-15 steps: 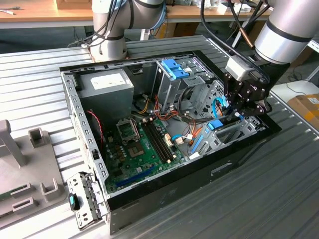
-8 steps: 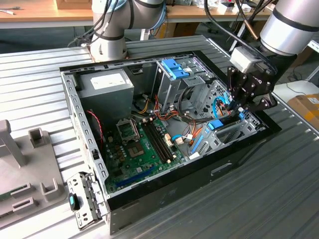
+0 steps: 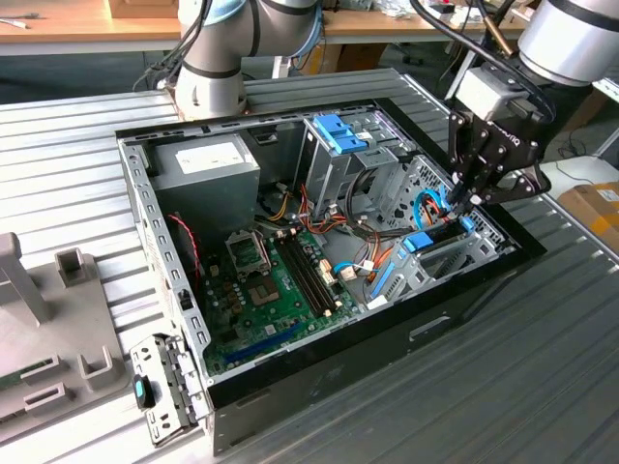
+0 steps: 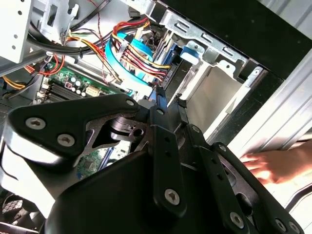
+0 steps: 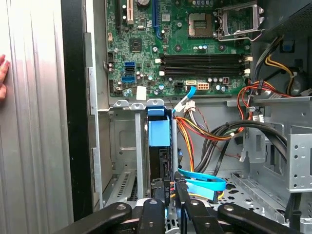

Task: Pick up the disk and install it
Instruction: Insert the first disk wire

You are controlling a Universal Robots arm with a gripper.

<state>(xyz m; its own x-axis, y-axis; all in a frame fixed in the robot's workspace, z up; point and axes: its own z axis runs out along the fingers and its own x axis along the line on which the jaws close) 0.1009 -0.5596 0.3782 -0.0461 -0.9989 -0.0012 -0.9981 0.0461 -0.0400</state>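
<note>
**Mia:** Where is the gripper (image 3: pixel 468 201)?

**Ben:** In the exterior view it hangs down into the open computer case (image 3: pixel 174 290), at the side on the exterior view's right. The case lies on a grey ribbed surface (image 3: pixel 542 387).

**Mia:** What are the fingers (image 5: pixel 181 191) doing?

**Ben:** They are close together, with just a thin gap. In the first wrist view the two black tips are at the dark edge of the disk (image 5: pixel 159 165). The disk stands on its edge in a slot of the metal bay (image 5: pixel 122 146).

**Mia:** How can one tell it is the disk?

**Ben:** It is thin and dark, and it has a light-blue tab (image 5: pixel 158 127) at its far end. In the exterior view the blue rail shows just under the fingers, inside the bay.

**Mia:** What is near it?

**Ben:** Flat blue cables (image 5: pixel 202 179) curl just beside the fingers. Red, yellow and black wires (image 5: pixel 200 134) run past too. The green board (image 5: pixel 195 53) lies farther in.

**Mia:** Is someone there?

**Ben:** A hand (image 4: pixel 275 165) rests on the surface outside the case, in the second wrist view.
</note>
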